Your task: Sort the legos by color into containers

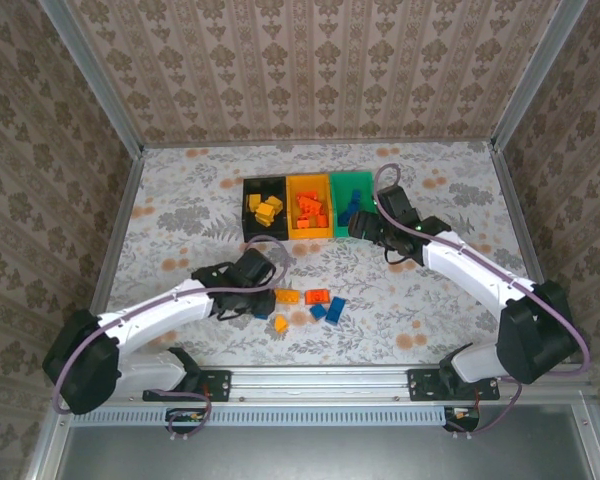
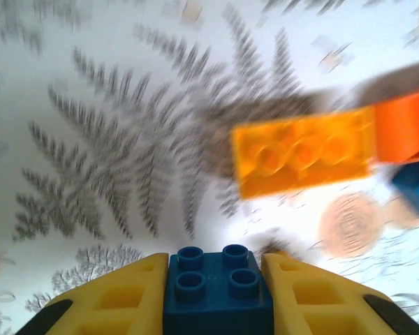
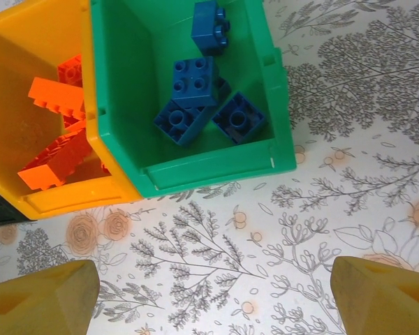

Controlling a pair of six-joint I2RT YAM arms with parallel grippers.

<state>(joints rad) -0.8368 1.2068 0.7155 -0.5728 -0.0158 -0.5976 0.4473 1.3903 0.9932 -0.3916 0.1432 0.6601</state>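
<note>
**Blue brick pinched in the left claw**

The left gripper (image 2: 218,279) is closed tight on a blue two-by-two brick (image 2: 216,307), pads on its flat side walls, studs up, close to a yellow-orange brick (image 2: 300,157) on the flowered table (image 2: 91,139). The brick looks light, rigid and slick, so opposite walls seem the safest hold. The right gripper (image 3: 213,300) hangs wide open and empty beside the green bin (image 3: 279,105).

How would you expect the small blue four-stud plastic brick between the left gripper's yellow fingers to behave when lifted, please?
The small blue four-stud plastic brick looks rigid, so it probably won't deform. The left gripper has its yellow fingers flat against both straight sides, so it would likely sit square rather than twist. Its glossy plastic might slip slightly.
</note>
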